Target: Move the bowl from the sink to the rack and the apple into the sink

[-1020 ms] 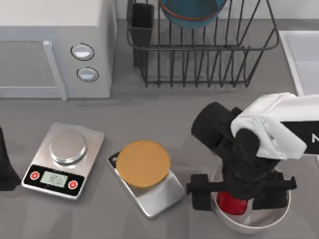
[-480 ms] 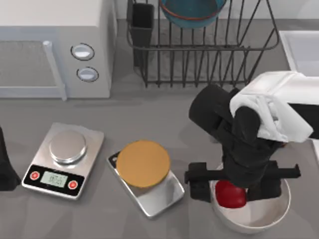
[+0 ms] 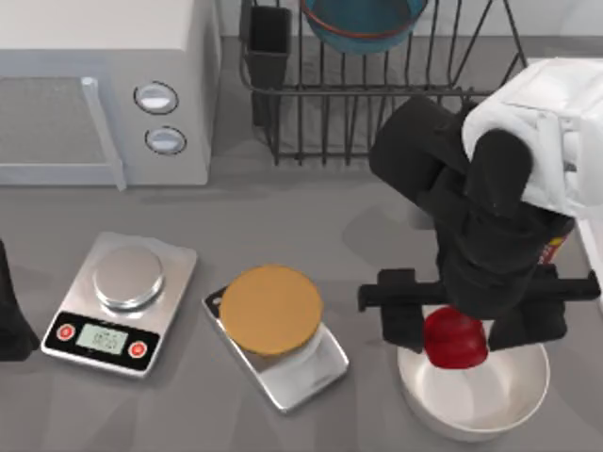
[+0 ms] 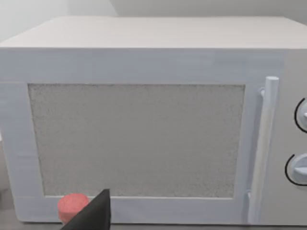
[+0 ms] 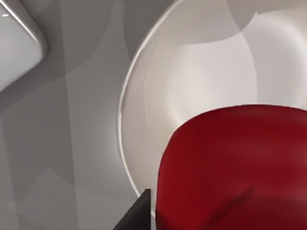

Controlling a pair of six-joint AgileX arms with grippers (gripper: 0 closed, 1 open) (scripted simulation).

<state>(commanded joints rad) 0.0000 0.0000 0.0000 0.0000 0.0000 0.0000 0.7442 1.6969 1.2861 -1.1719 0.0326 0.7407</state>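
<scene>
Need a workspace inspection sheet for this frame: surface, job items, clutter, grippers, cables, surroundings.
Surface: grey table, bare between items.
Job's things: apple held above the white bowl; teal bowl in the rack; sink edge at the table's right.
Clutter: two scales, one carrying an orange disc; bottle behind the right arm.
Grippers: right gripper shut on the apple; left arm parked facing the microwave.
Cables: nothing seen.
Surroundings: microwave at rear left.

top: overhead, down on table (image 3: 283, 217) | left wrist: close, facing microwave (image 4: 144, 124) | right wrist: close above white bowl (image 5: 201, 67)
</scene>
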